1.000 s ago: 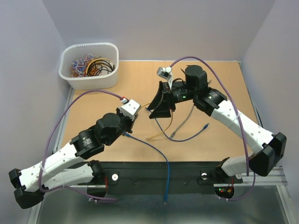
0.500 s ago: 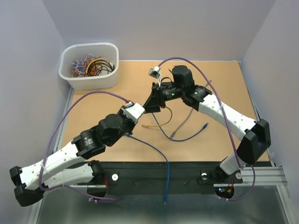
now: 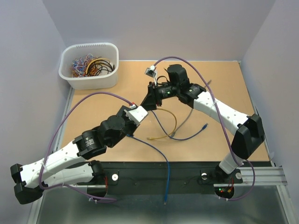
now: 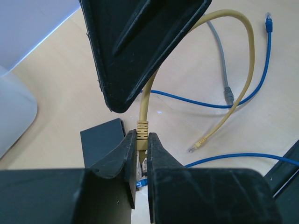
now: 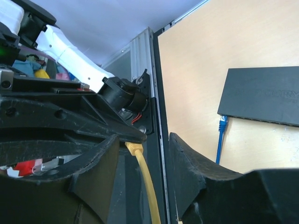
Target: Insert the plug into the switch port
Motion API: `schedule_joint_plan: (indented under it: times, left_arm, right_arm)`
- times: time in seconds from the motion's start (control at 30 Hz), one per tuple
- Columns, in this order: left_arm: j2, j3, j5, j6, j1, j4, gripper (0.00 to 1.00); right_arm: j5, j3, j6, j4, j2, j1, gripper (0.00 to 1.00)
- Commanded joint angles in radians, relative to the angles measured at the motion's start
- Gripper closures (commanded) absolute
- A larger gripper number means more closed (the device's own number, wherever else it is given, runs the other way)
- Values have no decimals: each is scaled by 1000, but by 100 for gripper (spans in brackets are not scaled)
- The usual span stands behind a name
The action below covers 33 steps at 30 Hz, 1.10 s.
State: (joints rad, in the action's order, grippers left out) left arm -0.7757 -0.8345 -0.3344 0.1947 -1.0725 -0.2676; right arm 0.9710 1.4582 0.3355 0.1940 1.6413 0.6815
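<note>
**Plug in hand:** the left gripper (image 4: 142, 140) is clamped shut on the plug (image 4: 142, 127) of a yellow cable (image 4: 244, 70), gripping it by the ribbed boot. The plug's long axis lies in line with those fingers. Its cable leads straight out past the tips, and its nose is hidden between the pads. The right gripper (image 5: 145, 142) stands open astride the same cable, one broad finger (image 4: 140, 42) crowding the space just ahead of the left tips. The switch (image 4: 103, 139) lies low, just left of the left fingers. Right of them, the table (image 4: 177, 126) offers room, crossed by loose loops of a blue cable (image 4: 267, 56) and a grey cable (image 4: 229, 95).
</note>
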Motion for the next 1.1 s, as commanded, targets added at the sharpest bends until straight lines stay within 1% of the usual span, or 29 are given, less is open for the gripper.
schedule_joint_plan:
  times: [0.0, 0.27, 0.4, 0.63, 0.77, 0.8, 0.83, 0.87, 0.93, 1.0, 1.07]
  left_arm:
    - [27, -28, -40, 23, -6, 53, 100]
    - [44, -26, -66, 29, -9, 56, 100]
    - [50, -25, -63, 29, -9, 64, 100]
    - [33, -23, -57, 26, -10, 65, 100]
    - [26, -21, -48, 26, -10, 70, 100]
    - [24, -20, -45, 25, -10, 71, 100]
    - [23, -20, -46, 25, -10, 73, 100]
    - [24, -18, -49, 25, -12, 76, 100]
    - [30, -20, -58, 25, -14, 79, 100]
    - [38, -23, -75, 23, -14, 87, 99]
    - [44, -28, -81, 15, -12, 91, 92]
  right_arm:
    - [46, 2, -4, -30, -11, 1, 48]
    - [141, -79, -26, -30, -80, 18, 53]
    - [129, -90, -27, -31, -80, 24, 55]
    - [87, -45, -7, -45, -46, 29, 58]
    - [75, -27, 17, -71, -28, 35, 66]
    - [74, -29, 28, -85, -25, 36, 72]
    - [72, -30, 31, -93, -23, 38, 76]
    - [74, -36, 37, -105, -23, 41, 87]
    - [64, -50, 34, -110, -31, 44, 100]
    - [31, -82, 25, -119, -55, 44, 100]
    - [-6, -105, 17, -119, -78, 44, 100]
